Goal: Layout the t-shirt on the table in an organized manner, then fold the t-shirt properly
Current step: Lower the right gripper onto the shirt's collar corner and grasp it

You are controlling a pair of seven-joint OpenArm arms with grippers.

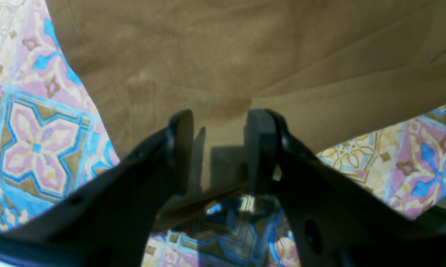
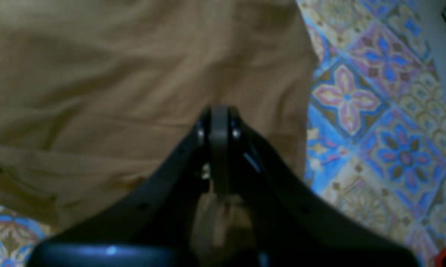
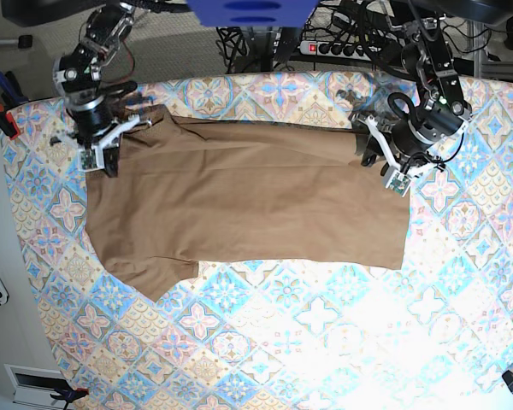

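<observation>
The tan t-shirt [image 3: 248, 201] is lying spread flat across the middle of the patterned tabletop [image 3: 308, 342], one sleeve pointing toward seven o'clock. The left gripper [image 1: 218, 148] is hovering above the shirt's three o'clock edge with its fingers [image 1: 258, 148] parted and empty. The right gripper [image 2: 219, 148] is moving above the ten o'clock corner, its fingers clenched together over the cloth.

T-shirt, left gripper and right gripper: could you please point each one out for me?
t-shirt [image 3: 248, 201], base view, middle of the flat body.
left gripper [image 1: 219, 122], left wrist view, gap between the parted jaws.
right gripper [image 2: 219, 111], right wrist view, tip of the shut jaws.
</observation>
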